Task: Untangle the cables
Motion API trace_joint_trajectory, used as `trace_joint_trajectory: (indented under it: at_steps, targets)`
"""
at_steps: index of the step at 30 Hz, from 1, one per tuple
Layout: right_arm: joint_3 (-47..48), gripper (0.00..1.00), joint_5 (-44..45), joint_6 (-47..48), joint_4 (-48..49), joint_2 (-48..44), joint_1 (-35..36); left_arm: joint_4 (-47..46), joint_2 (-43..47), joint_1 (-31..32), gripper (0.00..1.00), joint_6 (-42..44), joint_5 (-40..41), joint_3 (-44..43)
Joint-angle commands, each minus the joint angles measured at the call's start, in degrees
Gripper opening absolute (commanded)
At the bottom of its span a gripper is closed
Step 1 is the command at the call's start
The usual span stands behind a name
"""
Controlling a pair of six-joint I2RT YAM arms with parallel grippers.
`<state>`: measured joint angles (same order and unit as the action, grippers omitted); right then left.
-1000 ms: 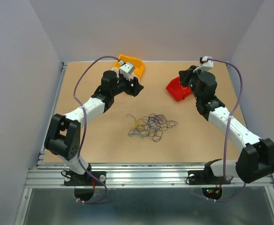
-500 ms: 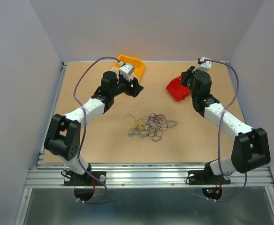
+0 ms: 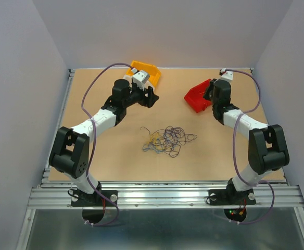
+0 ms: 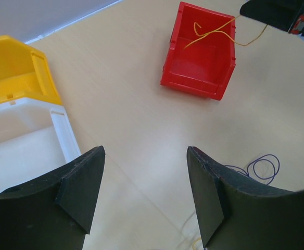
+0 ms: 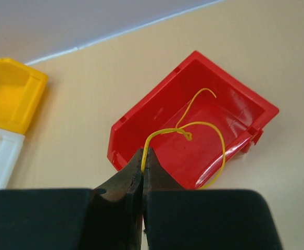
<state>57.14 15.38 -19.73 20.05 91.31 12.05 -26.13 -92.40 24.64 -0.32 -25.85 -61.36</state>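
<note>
your right gripper is pinched fully closed on 1 thin yellow wire, right at the fingertips. it's up near the far right corner of the table. the wire curls out over the red bin, and i can't tell if the loose end touches the bin floor or just hangs above it. apart from that strand, the bin looks bare.

your left gripper is wide open with nothing in it. it's hovering near the yellow bin at the far edge, left of the middle.

progress-wise, i'd say you're barely started. only 1 strand is out and it isn't dropped yet. the rest of the cables sit in a knotted clump in the middle of the table, a bit toward the near edge, with purple, dark and yellowish loops all mixed together. that whole pile is left to do.
</note>
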Motion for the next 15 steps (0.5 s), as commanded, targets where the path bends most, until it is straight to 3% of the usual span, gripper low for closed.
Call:
trace_joint_trajectory:
  at_steps: [1,12,15]
  targets:
    - [2.88,0.0,-2.72,-0.31,2.54,2.38,0.07,-2.79,2.75,-0.12,0.75,-0.03,-0.52,0.28]
    - [8.86,0.01,0.18,-1.19,-0.8,9.33,0.07,-2.87,3.81,-0.12,0.75,0.05,-0.7,0.72]
    - [9.47,0.05,1.67,-1.19,-1.95,9.15,0.07,-2.87,3.98,-0.12,0.75,0.05,-0.7,0.89]
